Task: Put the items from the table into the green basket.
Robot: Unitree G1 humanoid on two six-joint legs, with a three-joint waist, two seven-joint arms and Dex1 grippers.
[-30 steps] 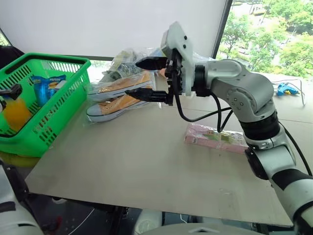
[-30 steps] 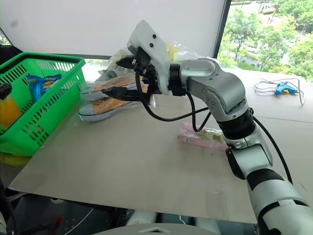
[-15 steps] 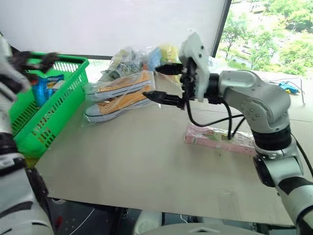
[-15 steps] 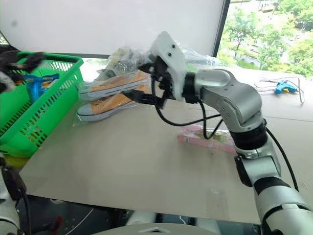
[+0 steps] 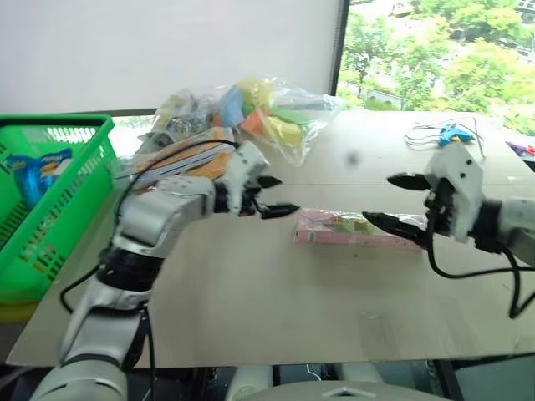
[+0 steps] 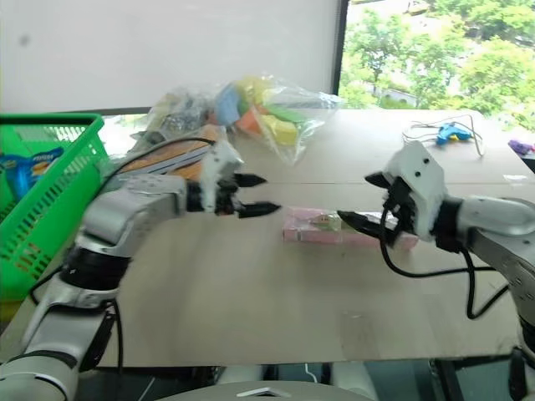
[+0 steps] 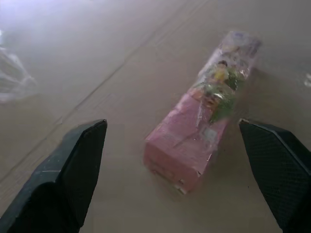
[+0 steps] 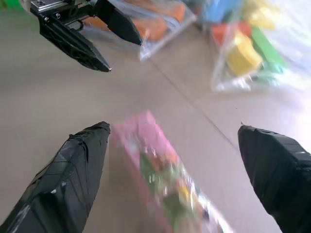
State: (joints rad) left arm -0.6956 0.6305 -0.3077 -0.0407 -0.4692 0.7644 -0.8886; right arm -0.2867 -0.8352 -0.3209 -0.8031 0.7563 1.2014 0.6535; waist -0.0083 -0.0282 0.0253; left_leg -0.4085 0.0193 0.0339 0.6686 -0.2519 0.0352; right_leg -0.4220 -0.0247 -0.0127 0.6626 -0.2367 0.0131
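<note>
Your left gripper [image 5: 269,195] hangs above the table [image 5: 251,292] with its two black fingers spread wide and nothing between them, tips aimed at the near end of the pink box [image 5: 351,230]. Your right gripper [image 5: 391,200] faces it from the other side, fingers likewise well apart and empty, lower finger just over the far end of the box. No contact with the box is visible at either gripper.

The pink box lies flat on the table, between the two grippers, long axis running from one toward the other. From the left wrist view the box [image 7: 201,121] sits between that gripper's fingers but ahead of them.

Behind your left arm: a clear bag of orange-and-white shoes [image 5: 188,159], partly hidden by the arm. Beside it, further back, a clear bag of colourful pieces [image 5: 272,113].

The green basket [image 5: 50,209] stands at the table's left edge; a blue packet [image 5: 33,171] lies inside.
</note>
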